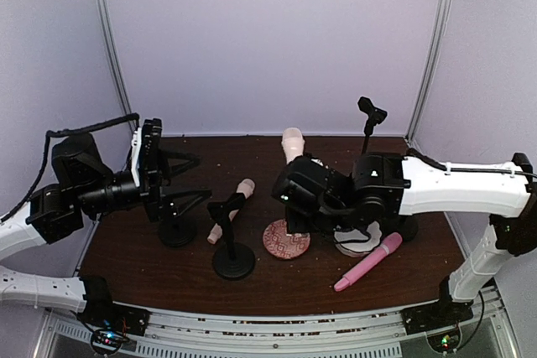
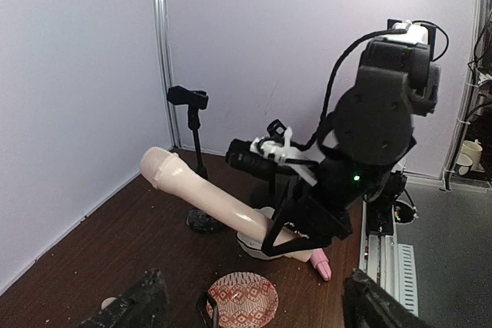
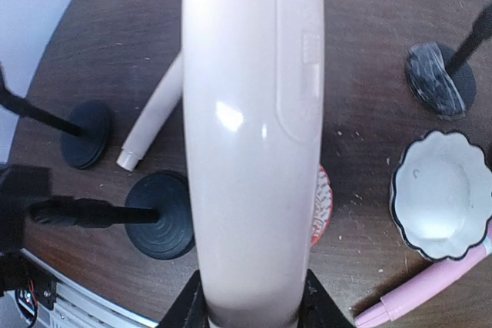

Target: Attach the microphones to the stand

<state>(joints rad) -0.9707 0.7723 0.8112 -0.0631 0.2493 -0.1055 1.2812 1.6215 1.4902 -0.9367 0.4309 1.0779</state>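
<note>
A slim, pale peach-cream plastic microphone (image 3: 250, 128) is hanging tilted above the middle of the dark wooden table (image 1: 151, 278). Its rounded head is pointing up toward the back edge. The right gripper (image 3: 250, 309) is clamping its lower shaft between narrowly set jaws.

The shell is looking smooth, glossy and stiff. It is probably light and somewhat slippery, so a hold low on the shaft, clear of the raised switch panel, is seeming wise. That is leaving the upper body free for a clip.

A second cream microphone (image 1: 243, 190) is lying left of centre, behind a black round-based stand (image 1: 233, 262) near the front edge. A bright pink microphone (image 1: 369, 262) is lying toward the front right corner, just beside a white scalloped dish (image 3: 438, 197). The left gripper (image 1: 189, 180) is hovering over the left side, spread wide and gripping nothing.
</note>
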